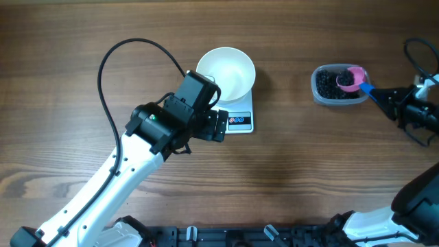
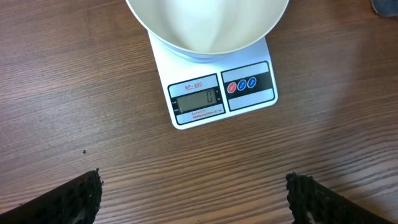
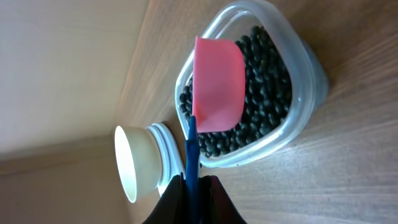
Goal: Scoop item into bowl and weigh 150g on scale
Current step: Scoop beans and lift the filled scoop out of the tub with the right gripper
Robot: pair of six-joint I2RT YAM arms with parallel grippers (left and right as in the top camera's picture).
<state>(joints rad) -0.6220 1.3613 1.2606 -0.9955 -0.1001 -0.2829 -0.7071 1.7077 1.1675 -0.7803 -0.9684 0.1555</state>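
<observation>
The white bowl [image 1: 226, 72] sits on the white scale [image 1: 238, 118]; it looks bare inside [image 2: 208, 28], and the scale's display [image 2: 196, 98] reads 0. My left gripper [image 1: 219, 125] hovers at the scale's front edge, open, with only wood between its fingertips [image 2: 194, 193]. The item, small black beads [image 1: 335, 86], fills a clear tub [image 3: 305, 118]. My right gripper [image 1: 391, 99] is shut on the blue handle [image 3: 191, 155] of a pink scoop [image 3: 217, 84], whose cup lies in the tub among the beads [image 3: 267, 93].
A black cable [image 1: 120, 62] loops over the table behind the left arm. The tub [image 1: 317, 92] stands about a hand's width right of the scale. Arm bases and a dark rail line the near edge [image 1: 240, 237].
</observation>
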